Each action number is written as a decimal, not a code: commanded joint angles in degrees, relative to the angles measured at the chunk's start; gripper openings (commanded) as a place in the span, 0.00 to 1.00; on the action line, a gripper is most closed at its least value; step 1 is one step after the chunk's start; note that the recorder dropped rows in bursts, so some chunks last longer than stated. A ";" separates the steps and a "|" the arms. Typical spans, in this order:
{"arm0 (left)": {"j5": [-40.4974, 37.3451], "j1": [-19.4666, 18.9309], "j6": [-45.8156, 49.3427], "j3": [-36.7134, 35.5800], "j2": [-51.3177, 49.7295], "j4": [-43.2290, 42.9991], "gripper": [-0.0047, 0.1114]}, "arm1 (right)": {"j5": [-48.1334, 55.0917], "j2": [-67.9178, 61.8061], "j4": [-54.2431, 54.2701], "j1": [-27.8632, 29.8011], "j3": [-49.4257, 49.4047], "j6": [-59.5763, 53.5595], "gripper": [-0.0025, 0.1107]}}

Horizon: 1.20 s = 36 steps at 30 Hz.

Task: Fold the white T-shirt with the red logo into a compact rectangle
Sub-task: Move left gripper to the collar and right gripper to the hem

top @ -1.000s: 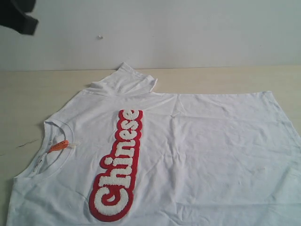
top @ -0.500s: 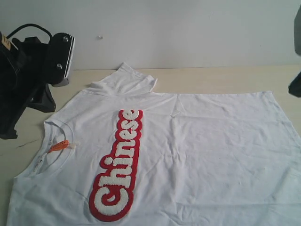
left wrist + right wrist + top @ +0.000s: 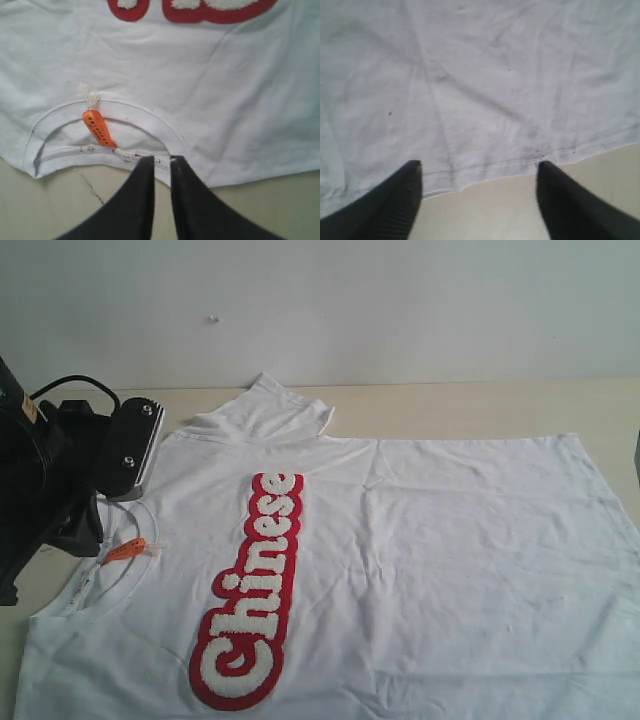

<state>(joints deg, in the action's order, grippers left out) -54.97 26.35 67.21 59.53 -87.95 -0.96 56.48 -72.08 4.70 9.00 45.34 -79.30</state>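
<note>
Left wrist view: left claw (image 3: 161, 159), barely apart, at the collar (image 3: 145, 117) of the white T-shirt (image 3: 200, 90); right wrist view: right claw (image 3: 478, 165) gapes over the hem (image 3: 470, 174) (likely readying grips at both ends).

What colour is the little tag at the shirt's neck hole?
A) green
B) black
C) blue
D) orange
D: the little tag hanging on the white T-shirt is bright orange, clearest in the left wrist view.
</note>
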 commanded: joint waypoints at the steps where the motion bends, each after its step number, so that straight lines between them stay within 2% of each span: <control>1: 0.34 0.35 0.08 -0.37 0.08 0.96 0.41 | -0.71 0.68 0.85 0.34 -0.39 -0.01 0.91; 2: 0.34 0.35 0.08 -0.37 0.08 0.96 0.49 | -0.71 0.68 0.85 0.34 -0.39 -0.01 0.95; 7: 2.69 0.35 0.08 -1.27 0.08 5.20 0.95 | -0.49 0.68 1.38 0.34 -0.39 0.09 0.95; 16: 4.33 0.35 0.14 -1.59 -0.62 7.43 0.94 | -1.16 0.57 1.37 0.34 -0.39 -1.28 0.95; 20: 4.21 0.35 10.21 -1.49 -2.11 7.18 0.94 | -2.87 -1.35 1.13 0.34 -0.39 -3.08 0.95; 23: 4.34 -0.04 12.69 0.13 -4.73 7.18 0.94 | -5.33 -4.39 -0.72 0.34 -0.39 -3.35 0.95; 30: 1.47 -6.05 15.18 6.69 -13.46 7.18 0.94 | -9.91 -13.59 -4.70 0.34 0.25 -5.04 0.95; 36: 0.25 -11.34 18.69 10.52 -18.45 7.18 0.94 | -9.26 -20.20 -4.70 0.34 6.56 -5.04 0.94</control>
<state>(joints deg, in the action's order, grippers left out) -53.94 16.90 84.42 68.46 -104.70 5.67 47.71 -90.37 0.00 9.00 49.02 -83.77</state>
